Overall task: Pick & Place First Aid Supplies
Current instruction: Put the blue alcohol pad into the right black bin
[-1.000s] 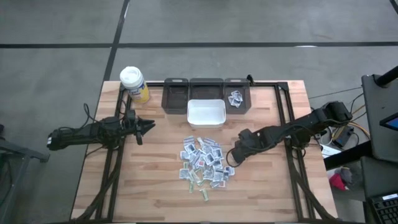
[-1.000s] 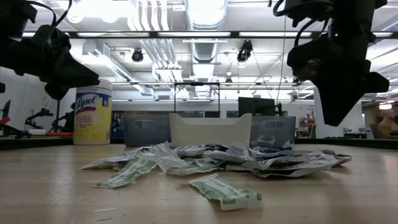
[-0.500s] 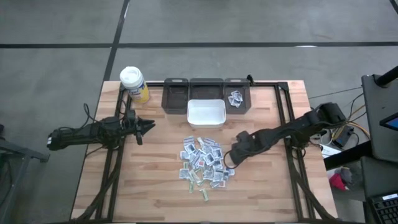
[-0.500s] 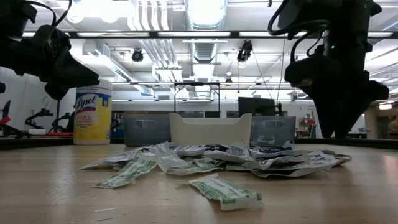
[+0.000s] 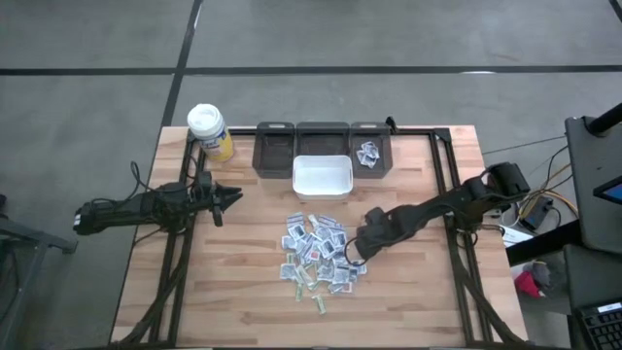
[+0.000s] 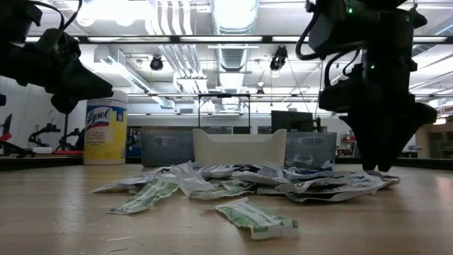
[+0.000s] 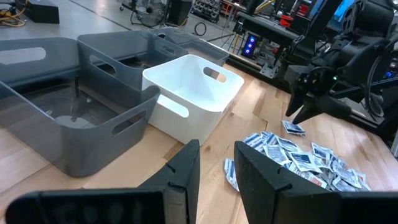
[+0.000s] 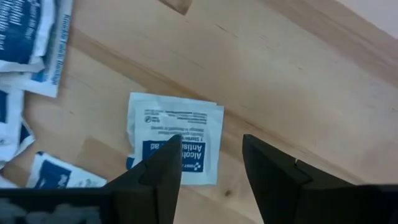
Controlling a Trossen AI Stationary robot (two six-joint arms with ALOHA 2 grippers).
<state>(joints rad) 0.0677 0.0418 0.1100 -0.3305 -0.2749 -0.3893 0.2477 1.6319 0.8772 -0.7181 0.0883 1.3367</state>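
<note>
Two hands: right hand (image 8: pixel 211 165) spread, low over a packet (image 8: pixel 174 134) at the pile (image 5: pixel 319 251); left hand (image 5: pixel 236 196) slightly parted, empty, above the desk (image 5: pixel 418 301).

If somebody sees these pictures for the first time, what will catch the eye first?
The heap of packets in the middle of the table stands out first. The right claw, open, hangs low at the heap's right edge, over one white and blue packet. Behind the heap sit a white bin and grey bins; the left claw waits at the left.
</note>
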